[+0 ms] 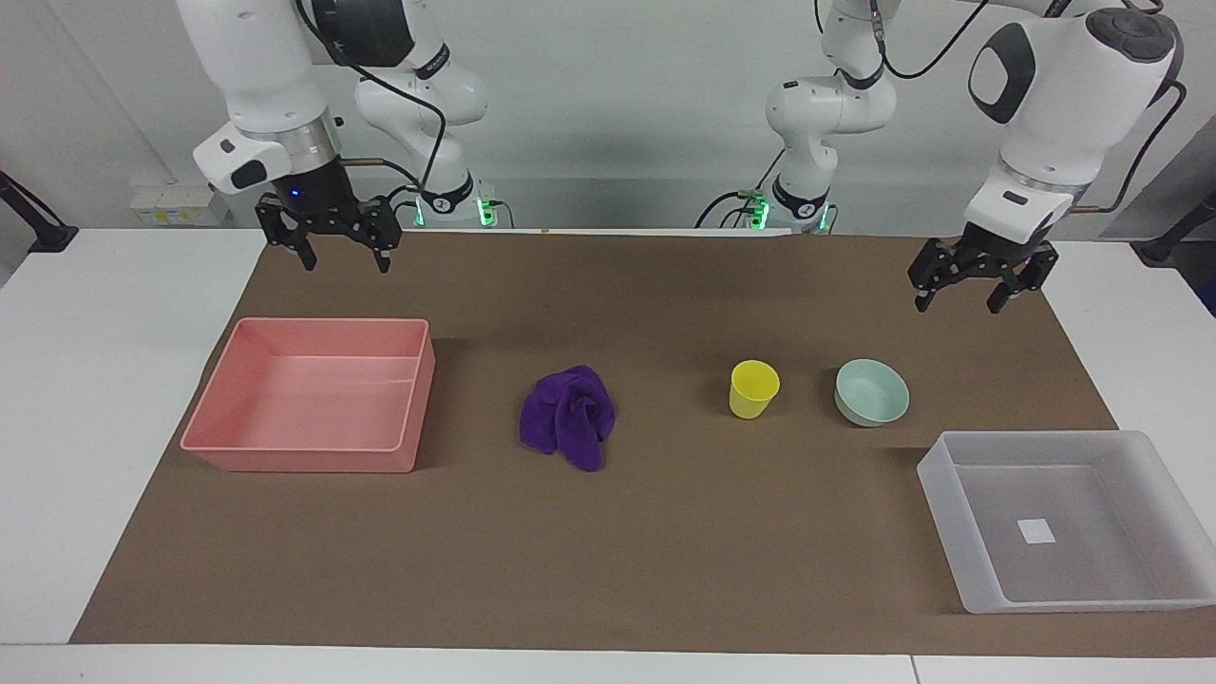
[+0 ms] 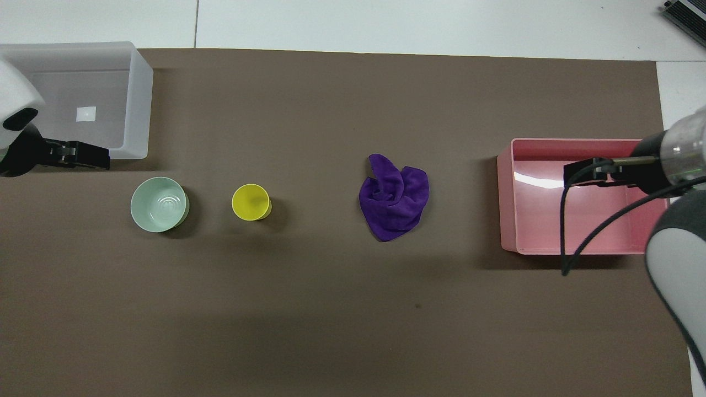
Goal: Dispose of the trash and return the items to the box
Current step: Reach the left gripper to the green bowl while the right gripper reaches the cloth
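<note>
With both the right gripper and left gripper raised with fingers apart, the right should move across and descend onto the purple cloth at mid-table, pinching its bunched top.

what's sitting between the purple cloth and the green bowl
Only the yellow cup stands between the purple cloth and the green bowl, clearest in the overhead view.
</note>
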`<state>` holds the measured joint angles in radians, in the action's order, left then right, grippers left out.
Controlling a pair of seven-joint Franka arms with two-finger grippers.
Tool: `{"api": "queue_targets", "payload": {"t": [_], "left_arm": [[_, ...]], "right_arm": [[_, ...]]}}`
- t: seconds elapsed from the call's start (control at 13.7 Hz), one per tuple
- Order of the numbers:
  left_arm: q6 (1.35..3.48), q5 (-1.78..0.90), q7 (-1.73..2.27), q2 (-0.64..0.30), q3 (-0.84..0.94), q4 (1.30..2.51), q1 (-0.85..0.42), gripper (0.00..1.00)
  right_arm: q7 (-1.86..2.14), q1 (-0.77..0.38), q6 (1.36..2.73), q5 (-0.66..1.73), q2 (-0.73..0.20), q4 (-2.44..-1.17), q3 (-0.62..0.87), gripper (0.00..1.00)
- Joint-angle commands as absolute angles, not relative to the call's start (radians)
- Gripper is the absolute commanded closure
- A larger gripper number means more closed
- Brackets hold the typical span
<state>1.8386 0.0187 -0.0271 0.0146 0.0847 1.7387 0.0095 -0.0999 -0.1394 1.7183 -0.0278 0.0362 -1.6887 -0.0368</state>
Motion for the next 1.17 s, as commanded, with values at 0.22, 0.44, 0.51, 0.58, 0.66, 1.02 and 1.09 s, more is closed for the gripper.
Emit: {"api": "queue_targets", "payload": {"t": [0.22,0.44,0.51,0.58,0.66,1.02,1.09], "left_arm": [[2.150,0.011,-0.023,0.003,0.086,1.971,0.060,0.00],[2.255,0.011,-0.020,-0.066,0.086,2.009,0.080,0.00],[2.305,0.009,-0.020,-0.077,0.086,2.034,0.084,0.00],[2.357,0.009,-0.020,-0.086,0.086,2.064,0.084,0.00],[2.400,0.009,-0.018,-0.097,0.086,2.089,0.084,0.00],[2.516,0.008,-0.009,-0.133,0.086,2.203,0.084,0.00],[2.532,0.008,-0.009,-0.132,0.086,2.219,0.084,0.00]], "right_arm": [[-0.201,-0.313,1.971,-0.014,-0.130,-1.739,-0.034,0.00],[-0.307,-0.420,2.135,-0.008,-0.198,-1.810,-0.034,0.00],[-0.310,-0.426,2.173,-0.008,-0.213,-1.830,-0.034,0.00],[-0.328,-0.455,2.240,-0.008,-0.231,-1.859,-0.034,0.00],[-0.353,-0.466,2.313,-0.008,-0.250,-1.888,-0.034,0.00],[-0.354,-0.506,2.424,-0.008,-0.350,-1.923,-0.034,0.00],[-0.339,-0.505,2.443,-0.008,-0.351,-1.945,-0.034,0.00]]}}
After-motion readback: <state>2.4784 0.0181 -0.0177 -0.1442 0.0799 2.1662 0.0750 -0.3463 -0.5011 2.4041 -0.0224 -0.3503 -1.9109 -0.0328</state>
